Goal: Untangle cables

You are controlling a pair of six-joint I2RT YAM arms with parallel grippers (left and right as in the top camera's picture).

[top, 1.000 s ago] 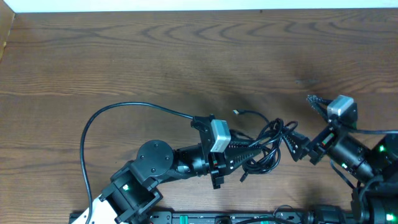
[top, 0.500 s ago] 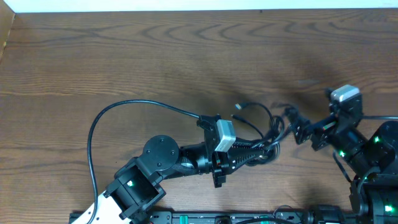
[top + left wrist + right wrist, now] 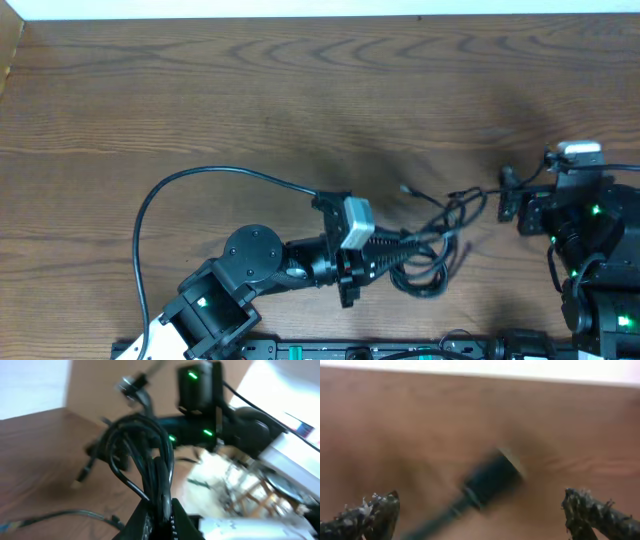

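The cables (image 3: 440, 238) are a bunch of thin black cords held above the wooden table between the two arms. My left gripper (image 3: 398, 250) is shut on the bunch's left side. In the left wrist view the cords (image 3: 145, 450) rise out of the closed jaws (image 3: 162, 510). One strand stretches right towards my right gripper (image 3: 508, 203). In the right wrist view, which is blurred, the fingers (image 3: 485, 510) are wide apart. A black plug (image 3: 492, 480) hangs above the table between and ahead of them, touching neither finger. A small loose plug end (image 3: 405, 188) points up and left.
The left arm's thick black cable (image 3: 200, 175) arcs over the table to the left. A white edge (image 3: 300, 10) runs along the back of the wooden table (image 3: 300, 90). A rail with green lights (image 3: 380, 352) lies along the front.
My right gripper has moved right and away from the bunch. The bunch has stretched to the right. My left gripper has kept its hold with little shift.
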